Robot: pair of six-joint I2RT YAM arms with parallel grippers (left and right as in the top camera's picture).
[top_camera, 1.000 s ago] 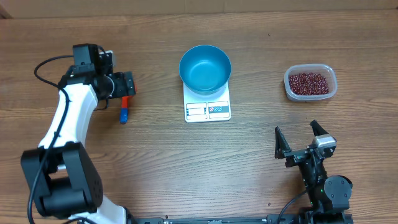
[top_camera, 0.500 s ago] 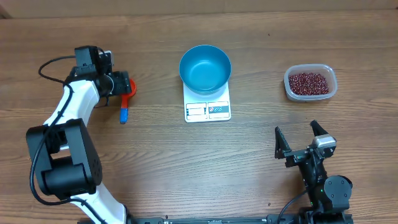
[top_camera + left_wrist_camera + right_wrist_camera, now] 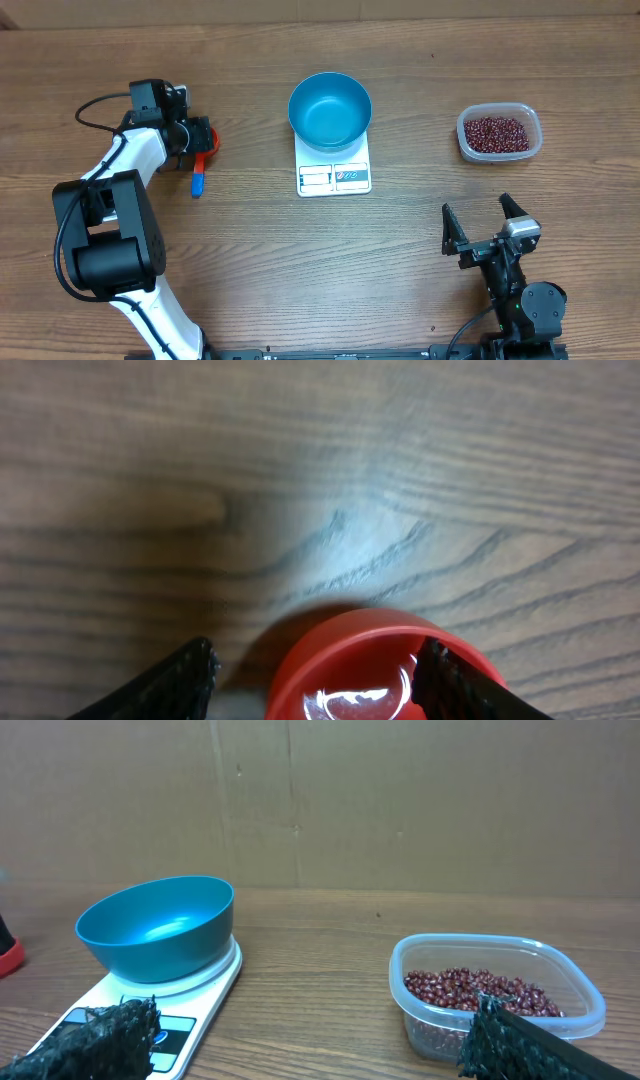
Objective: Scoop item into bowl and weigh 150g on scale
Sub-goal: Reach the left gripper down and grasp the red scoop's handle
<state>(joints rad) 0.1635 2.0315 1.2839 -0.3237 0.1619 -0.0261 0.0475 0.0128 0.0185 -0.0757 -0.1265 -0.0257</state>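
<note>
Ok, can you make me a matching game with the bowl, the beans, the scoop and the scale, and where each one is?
Things:
1. bowl
2. beans
3. scoop
4. scale

Places:
A. in the clear tub
B. under the blue bowl
C. on top of the scale
D. at the left end effector

Pairs: 1-C, 2-A, 3-D, 4-B

Soft, even overhead light left only faint shadows on the table (image 3: 250, 260), a mild sheen inside the bowl (image 3: 160, 925), and white glare on the red scoop (image 3: 375, 645) at six o'clock in the blurred left wrist view.
</note>
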